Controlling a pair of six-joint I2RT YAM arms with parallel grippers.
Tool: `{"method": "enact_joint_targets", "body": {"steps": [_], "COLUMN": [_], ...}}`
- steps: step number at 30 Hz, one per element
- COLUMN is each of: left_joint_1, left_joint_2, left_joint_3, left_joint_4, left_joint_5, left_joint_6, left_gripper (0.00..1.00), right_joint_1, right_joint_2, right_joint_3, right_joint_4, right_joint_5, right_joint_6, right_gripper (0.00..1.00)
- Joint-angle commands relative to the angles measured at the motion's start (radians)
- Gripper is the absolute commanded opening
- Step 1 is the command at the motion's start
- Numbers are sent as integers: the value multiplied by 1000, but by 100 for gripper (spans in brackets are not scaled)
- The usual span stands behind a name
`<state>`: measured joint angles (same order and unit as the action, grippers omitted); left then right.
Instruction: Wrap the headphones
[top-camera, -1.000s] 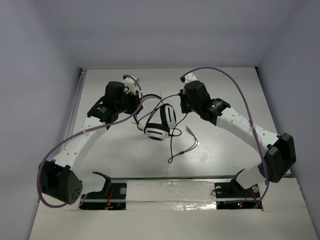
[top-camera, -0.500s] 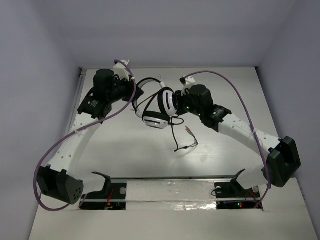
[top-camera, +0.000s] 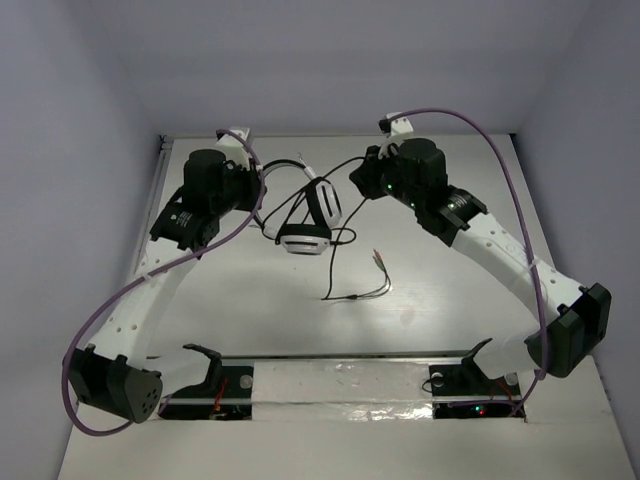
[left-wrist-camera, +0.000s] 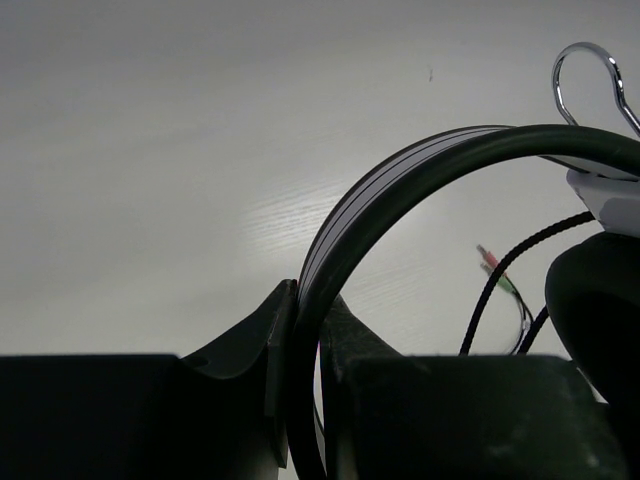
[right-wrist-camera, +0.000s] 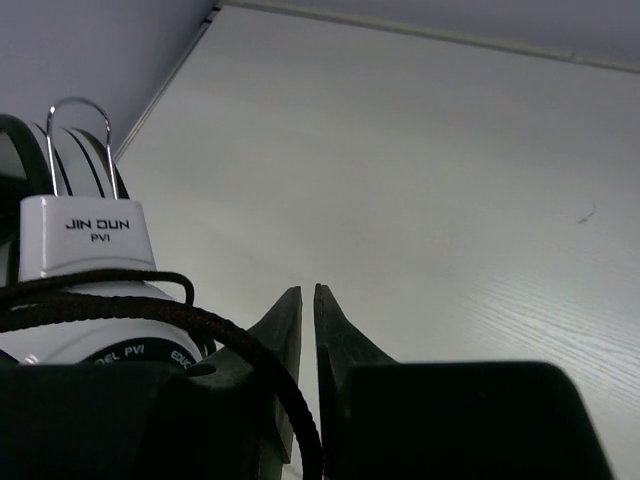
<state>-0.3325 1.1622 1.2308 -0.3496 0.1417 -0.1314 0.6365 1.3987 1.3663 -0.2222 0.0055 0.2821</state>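
The headphones (top-camera: 303, 243) hang just above the table's far middle, earcups low and the white headband (top-camera: 288, 169) arching left. My left gripper (top-camera: 257, 190) is shut on that headband (left-wrist-camera: 400, 180), which runs edge-on between its jaws (left-wrist-camera: 308, 300). The thin black cable (top-camera: 335, 265) loops around the earcup, then trails down to its plugs (top-camera: 378, 257) on the table. A stretch of cable (top-camera: 340, 166) rises to my right gripper (top-camera: 357, 178). In the right wrist view that cable (right-wrist-camera: 200, 325) curves over the left finger and drops into the narrow slit between the jaws (right-wrist-camera: 308, 292), beside the white yoke (right-wrist-camera: 85, 235).
Purple robot cables (top-camera: 490, 190) arch over both arms. The white table (top-camera: 450, 300) ends at a raised back edge (top-camera: 340, 136), with grey walls on three sides. The arm bases (top-camera: 215, 385) sit along the near edge.
The left arm has carried the headphones left and back. The right gripper pulled away from the earcup toward the back right, drawing cable with it. The cable's bend near the plugs slid left.
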Motion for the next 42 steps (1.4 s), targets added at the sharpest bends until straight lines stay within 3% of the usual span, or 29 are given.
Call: {"method": "enact_joint_targets", "body": {"steps": [1,5,9,11,15,19,25,31,33,42], "left_joint_1": [-11,-11,-60,-80,-167,-178,-178,-134,-113,-89], "left_joint_2": [-48,-58,-58,-52,-15,-21,7,-16,-16,-3], "left_joint_3": [-28,-25,-5,1,4,-20,-17,-2,25,116], "left_joint_4": [72,72,37,31,1,27,31,104,123,277], "left_joint_5": [6,71,-114,-131,-385,-407,-153,155,232,300], "left_joint_6": [-25,-7,19,33,56,55,64,-7,-46,-214], "left_gripper": [0,0,0,0,0,0,0,0,0,0], "right_joint_1": [-14,-14,-43,-63,-77,-77,-77,-77,-77,-77], "right_joint_2": [2,52,86,76,88,74,172,155,120,66], "right_joint_3": [62,73,97,86,145,146,218,64,10,-263], "right_joint_4": [-57,-91,-172,-169,-265,-286,-344,-146,-19,527], "right_joint_5": [33,54,157,159,171,70,154,123,38,-376], "right_joint_6": [-32,-49,-92,-93,-122,-109,-107,-57,-31,190], "right_gripper": [16,16,16,18,21,21,20,21,22,33]}}
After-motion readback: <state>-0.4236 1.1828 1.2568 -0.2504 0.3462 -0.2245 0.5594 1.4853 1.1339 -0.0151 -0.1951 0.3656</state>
